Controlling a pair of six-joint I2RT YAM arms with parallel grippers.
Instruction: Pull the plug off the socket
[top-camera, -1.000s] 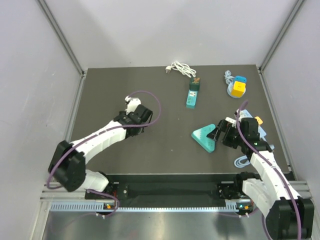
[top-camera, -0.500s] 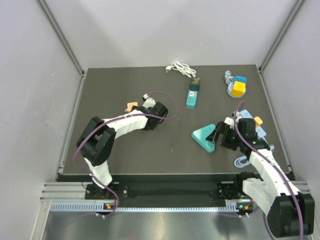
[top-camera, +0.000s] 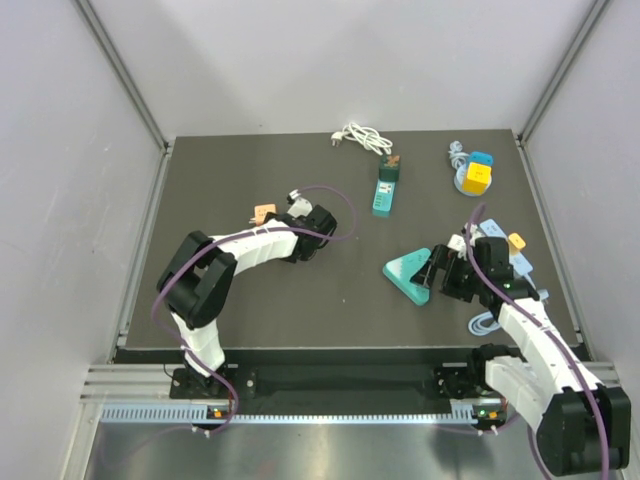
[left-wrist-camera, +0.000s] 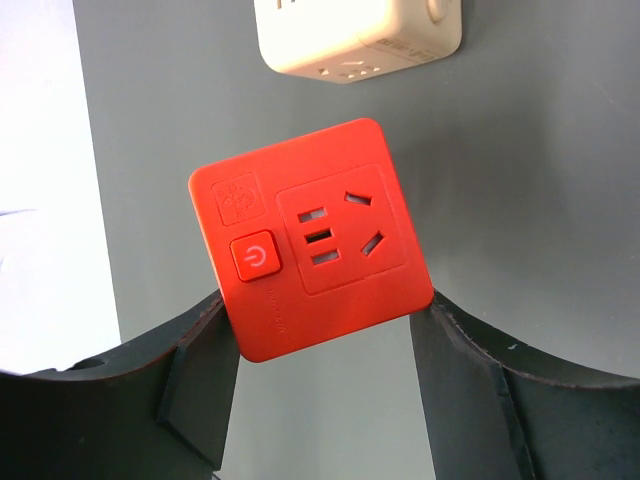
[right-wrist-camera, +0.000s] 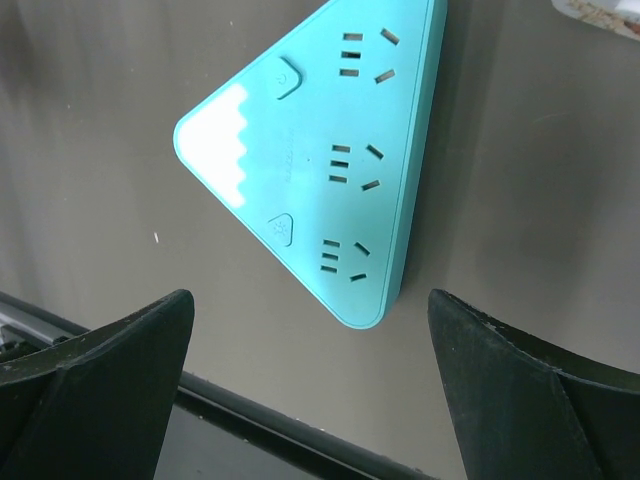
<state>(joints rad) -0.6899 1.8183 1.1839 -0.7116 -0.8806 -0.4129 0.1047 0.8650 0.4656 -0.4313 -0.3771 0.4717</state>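
A red square socket with a power button sits between my left gripper's two fingers, which press on its lower corners. From above it is hidden under the left arm. A white cube plug lies just beyond the socket, with a gap between them. My right gripper stands wide open with nothing between its fingers. It hovers at the near corner of a teal triangular power strip, on the right side of the table.
A green power strip and a white cable lie at the back. A yellow and blue cube sits back right. A pale blue strip and coiled cable lie under the right arm.
The left arm folded its elbow in and its gripper turned; the white cube plug came into view near its tip. The right arm barely moved.
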